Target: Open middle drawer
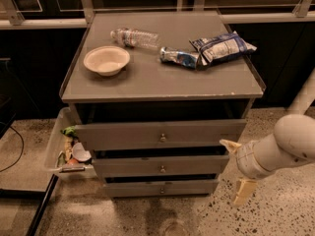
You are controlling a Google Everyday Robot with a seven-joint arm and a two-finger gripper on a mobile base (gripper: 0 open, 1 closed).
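Observation:
The grey cabinet (pixel 162 85) has three drawers. The middle drawer (pixel 133 167) is a flat grey front with a small round knob (pixel 162 169), and it stands only slightly out from the cabinet. The top drawer (pixel 123 134) above it also stands a little forward. The lowest drawer (pixel 133 188) is smallest. My gripper (pixel 236 168) is open, with cream fingers (pixel 243 191) spread one above the other. It hangs just right of the cabinet, level with the middle drawer's right end, not touching the knob.
On the cabinet top lie a white bowl (pixel 106 59), a clear water bottle (pixel 134 36), a crumpled can (pixel 179 57) and a blue-white chip bag (pixel 224 45). A clear bin (pixel 55 142) with rubbish stands on the floor at the cabinet's left. A white pole (pixel 305 96) rises at the right.

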